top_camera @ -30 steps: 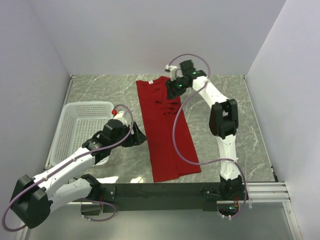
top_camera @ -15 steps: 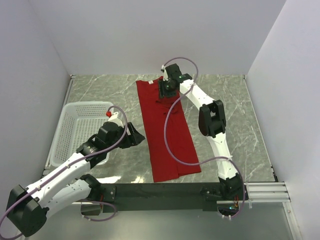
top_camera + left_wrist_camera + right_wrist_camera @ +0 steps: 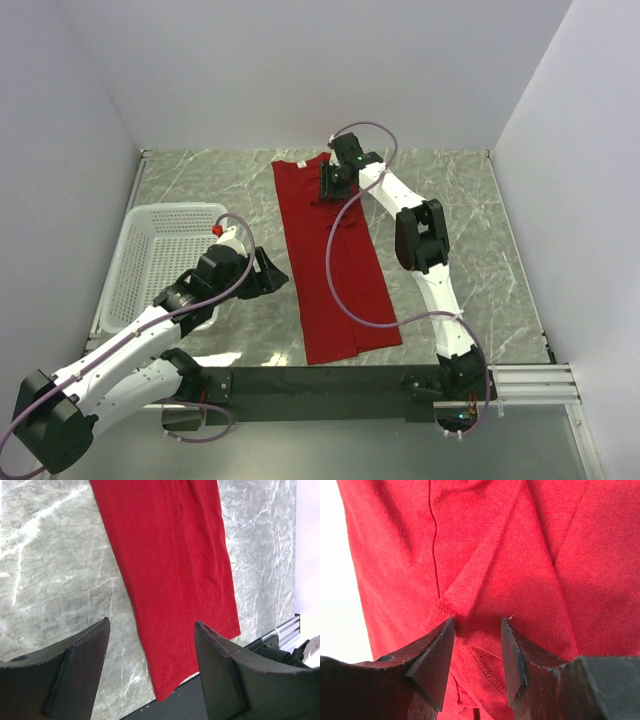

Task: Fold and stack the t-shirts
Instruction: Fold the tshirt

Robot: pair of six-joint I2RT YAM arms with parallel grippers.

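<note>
The deep-red t-shirt lies as a long folded strip from the back of the marble table to its front edge. My right gripper presses down on its far end near the collar. In the right wrist view the right gripper has its jaws a little apart, straddling a stitched fold of the t-shirt. My left gripper hovers open beside the strip's left edge. In the left wrist view the left gripper frames the hem end of the t-shirt, with nothing held.
A white mesh basket stands at the left, behind my left arm. The black base bar runs along the table's front edge, just under the shirt's hem. White walls close the back and both sides.
My right gripper has moved left from the shirt's upper right corner onto the collar end, and its jaws have narrowed. The left arm shifted slightly, then held still.
</note>
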